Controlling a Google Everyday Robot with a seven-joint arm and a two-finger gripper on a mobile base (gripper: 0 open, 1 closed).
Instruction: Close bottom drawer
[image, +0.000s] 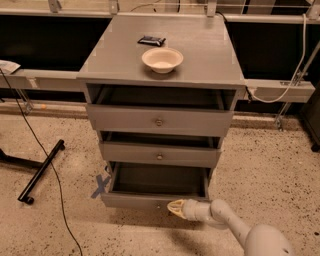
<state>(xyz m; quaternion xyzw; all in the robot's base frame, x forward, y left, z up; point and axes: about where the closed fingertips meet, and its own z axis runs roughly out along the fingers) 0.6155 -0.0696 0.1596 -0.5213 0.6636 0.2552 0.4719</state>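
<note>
In the camera view, the bottom drawer is seen pulled out at the foot of the cabinet. The gripper is placed at its front panel, jaws pressed together, nothing held. The knob is hard to make out beside it.

A cream bowl stands on the grey table, with a dark packet just behind it. The top drawer and middle drawer are slightly open. A blue tape X marks the speckled floor near a black stand leg. The tool is low at the table's foot.
</note>
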